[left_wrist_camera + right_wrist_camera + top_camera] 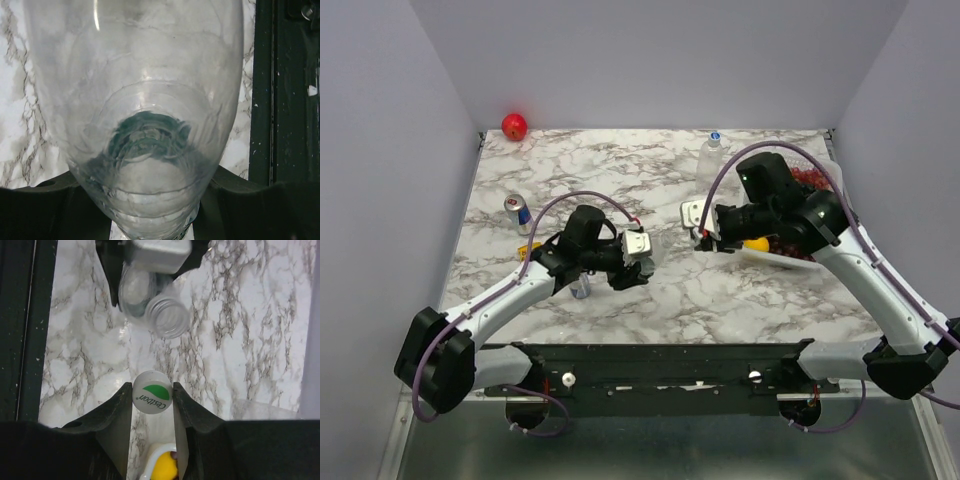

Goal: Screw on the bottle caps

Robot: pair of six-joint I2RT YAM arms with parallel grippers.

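Observation:
My left gripper (642,262) is shut on a clear plastic bottle (150,100), which fills the left wrist view between the dark fingers (45,210). In the right wrist view the same bottle (170,316) points its open, capless mouth toward my right gripper. My right gripper (152,405) is shut on a white cap with a green mark (152,391), held a short way in front of that mouth and apart from it. In the top view my right gripper (700,237) faces the left one over mid-table. A second clear bottle (712,160) stands at the back with a blue-white cap (714,135) on it.
A silver-blue can (517,212) stands at the left and a red apple (514,126) in the back left corner. A white dish (790,258) with red and yellow items sits under the right arm. A small grey object (582,288) lies below the left arm. The black base rail (660,362) runs along the near edge.

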